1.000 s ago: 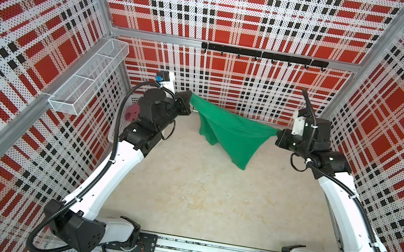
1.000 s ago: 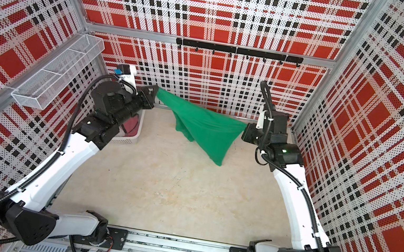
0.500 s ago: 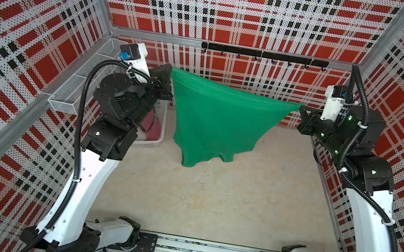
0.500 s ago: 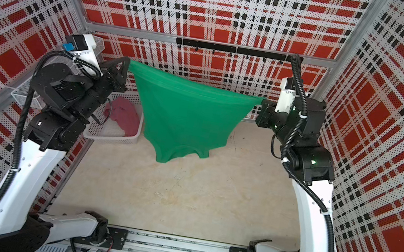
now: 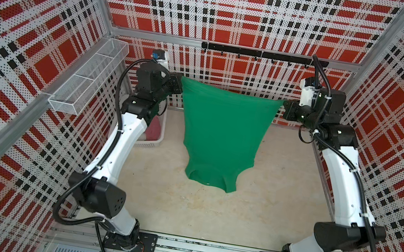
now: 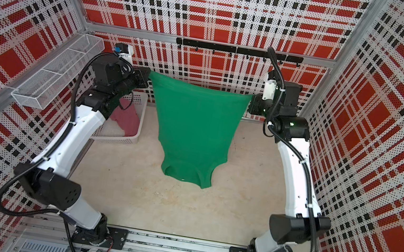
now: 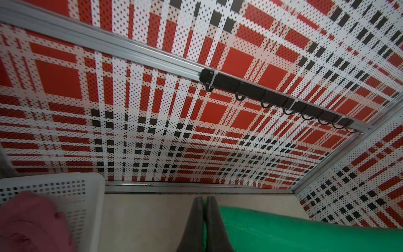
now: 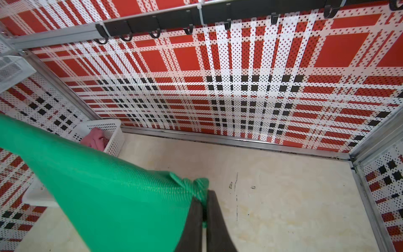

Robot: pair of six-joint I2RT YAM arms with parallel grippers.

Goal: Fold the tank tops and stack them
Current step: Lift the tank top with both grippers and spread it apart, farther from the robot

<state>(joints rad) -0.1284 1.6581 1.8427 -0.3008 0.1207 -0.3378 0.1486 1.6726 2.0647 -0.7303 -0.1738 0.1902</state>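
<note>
Two tools are holding the green tank top (image 5: pixel 222 130) stretched over the bench (image 5: pixel 208 216), neckline hanging lowest. Your left tool (image 5: pixel 179 87) and right tool (image 5: pixel 283 107) are each pinching shut on a hem corner. It is looking light, soft and limp, likely gripping best at corners. The pink tank top (image 6: pixel 127 117) is lying in the white basket (image 6: pixel 120 141). No readable writing is showing.

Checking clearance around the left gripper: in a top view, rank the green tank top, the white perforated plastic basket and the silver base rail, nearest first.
1. Green cloth tank top: pinched in the left gripper's jaws.
2. White perforated plastic basket: just beneath it, left side.
3. Silver metal base rail: front edge, farthest.
</note>
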